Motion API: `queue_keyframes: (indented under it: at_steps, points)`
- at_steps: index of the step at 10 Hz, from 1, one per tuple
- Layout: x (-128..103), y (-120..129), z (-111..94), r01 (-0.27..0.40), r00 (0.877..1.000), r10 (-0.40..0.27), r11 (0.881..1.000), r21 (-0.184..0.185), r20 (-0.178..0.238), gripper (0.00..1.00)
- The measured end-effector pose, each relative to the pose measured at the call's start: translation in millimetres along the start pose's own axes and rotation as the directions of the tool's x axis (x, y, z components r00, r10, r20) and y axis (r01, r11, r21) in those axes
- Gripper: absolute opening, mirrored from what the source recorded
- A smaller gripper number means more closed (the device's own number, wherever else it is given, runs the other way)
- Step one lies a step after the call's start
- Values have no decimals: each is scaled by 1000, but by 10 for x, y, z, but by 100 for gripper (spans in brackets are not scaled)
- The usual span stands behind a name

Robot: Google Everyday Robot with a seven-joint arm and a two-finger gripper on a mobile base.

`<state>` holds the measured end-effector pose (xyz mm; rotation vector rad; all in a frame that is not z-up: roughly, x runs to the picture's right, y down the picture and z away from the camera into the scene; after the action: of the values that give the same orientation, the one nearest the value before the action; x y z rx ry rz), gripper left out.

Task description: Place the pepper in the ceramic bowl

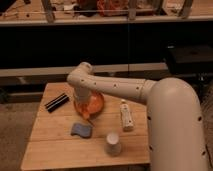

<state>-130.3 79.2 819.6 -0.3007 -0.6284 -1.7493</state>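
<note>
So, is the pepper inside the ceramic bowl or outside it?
Cannot tell. The shut gripper is low over the ceramic bowl and hides its middle; an orange bit at the front rim may be the pepper.

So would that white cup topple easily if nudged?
Probably: the cup looks like thin paper, so likely light and tippy. Near the table's front edge, it might fall off. The pincer is over the ceramic bowl, away from it.
</note>
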Motion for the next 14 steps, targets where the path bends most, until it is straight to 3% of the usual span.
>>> queue_keyframes:
  at_steps: [10, 13, 14]
  points:
    - [91, 88, 20, -15, 1000, 15, 1000, 5, -16, 1]
    - [115, 104, 27, -19, 1000, 19, 1000, 6, -20, 24]
    - [124, 111, 30, -20, 1000, 20, 1000, 5, -22, 25]
